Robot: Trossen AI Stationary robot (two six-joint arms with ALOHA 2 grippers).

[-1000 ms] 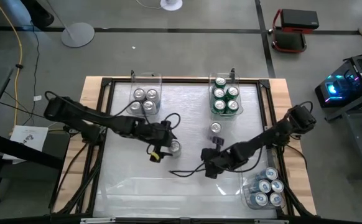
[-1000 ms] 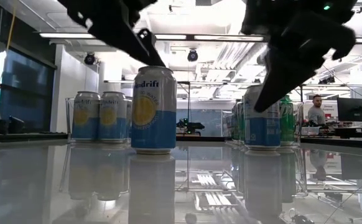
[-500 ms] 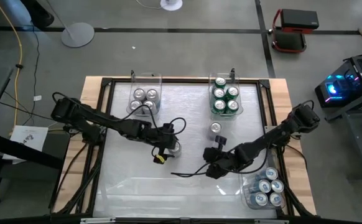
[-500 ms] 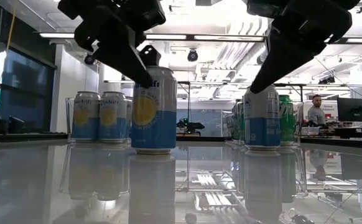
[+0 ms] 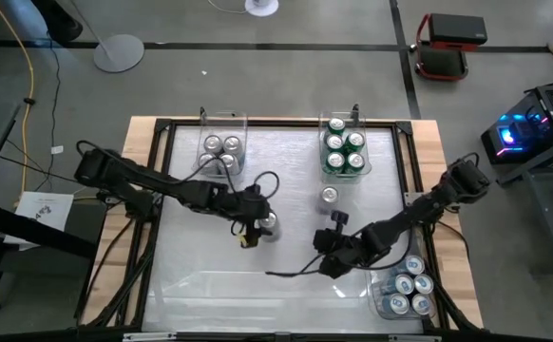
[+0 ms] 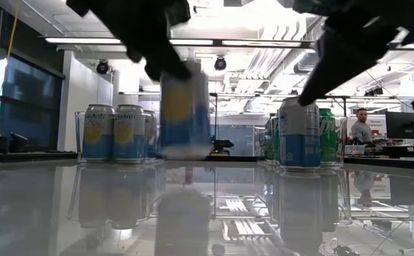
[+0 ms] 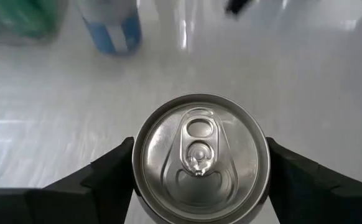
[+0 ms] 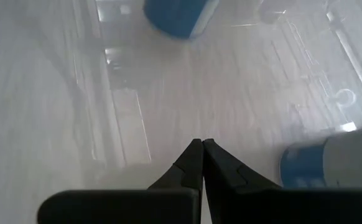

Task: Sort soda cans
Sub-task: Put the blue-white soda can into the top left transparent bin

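- Now that my left gripper (image 7: 196, 186) has pinched the blue-and-yellow can (image 6: 184, 110), it has come up off the desk (image 5: 210, 275); one sort is underway.
- My right gripper (image 8: 201, 149), fingers pressed together, hangs empty near the lone blue can (image 5: 329, 196).
- Far-left bin (image 5: 222, 152): blue-and-yellow cans. Far-right bin (image 5: 343, 147): green cans. Near-right bin (image 5: 402, 285): blue cans.

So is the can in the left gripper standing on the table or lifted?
Lifted. In the low view the can hangs under the left gripper, its base clear above the table, upright.
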